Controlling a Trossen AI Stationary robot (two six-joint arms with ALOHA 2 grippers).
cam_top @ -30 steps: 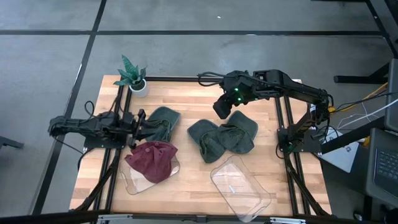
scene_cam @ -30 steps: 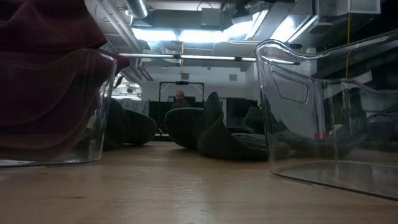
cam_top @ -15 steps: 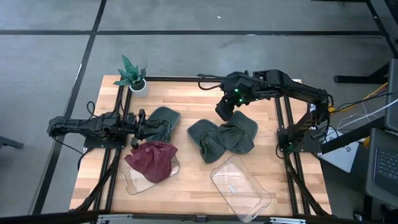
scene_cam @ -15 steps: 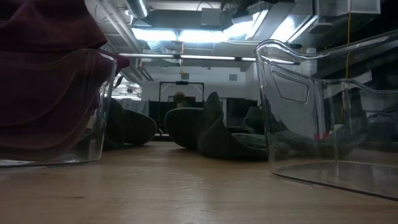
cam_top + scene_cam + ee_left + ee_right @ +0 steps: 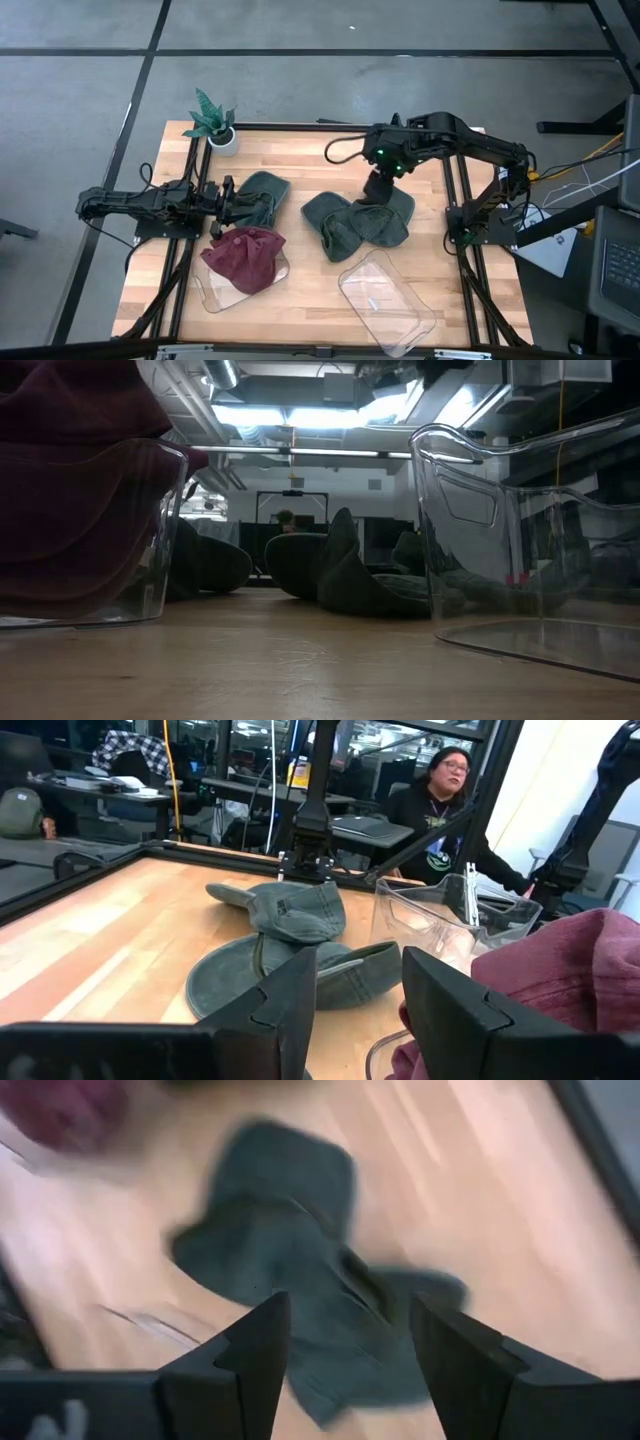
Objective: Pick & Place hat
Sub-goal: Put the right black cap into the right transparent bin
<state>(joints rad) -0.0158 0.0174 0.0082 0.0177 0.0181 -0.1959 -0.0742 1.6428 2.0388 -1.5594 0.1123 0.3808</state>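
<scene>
A maroon hat (image 5: 245, 258) lies in the clear bin (image 5: 210, 295) on the table's near left. One green hat (image 5: 264, 193) rests flat on the wood just ahead of my left gripper (image 5: 228, 200), which is open and low over the table; its wrist view shows the fingers apart (image 5: 360, 1010) with green hats (image 5: 290, 970) beyond them. Two more green hats (image 5: 330, 228) (image 5: 392, 215) lie overlapping at mid-table. My right gripper (image 5: 378, 188) hangs open above them, pointing down, and they show between its fingers (image 5: 348, 1350).
An empty clear bin (image 5: 385, 300) stands near the table's near edge, right of centre. A small potted plant (image 5: 215, 125) sits at the far left corner. Black frame rails run along both sides. A person (image 5: 450, 790) sits beyond the table's right side.
My right gripper has swung toward the table's right and near side and come down over the two overlapping green hats, turning from a slant to pointing down. The hats and bins have stayed where they were.
</scene>
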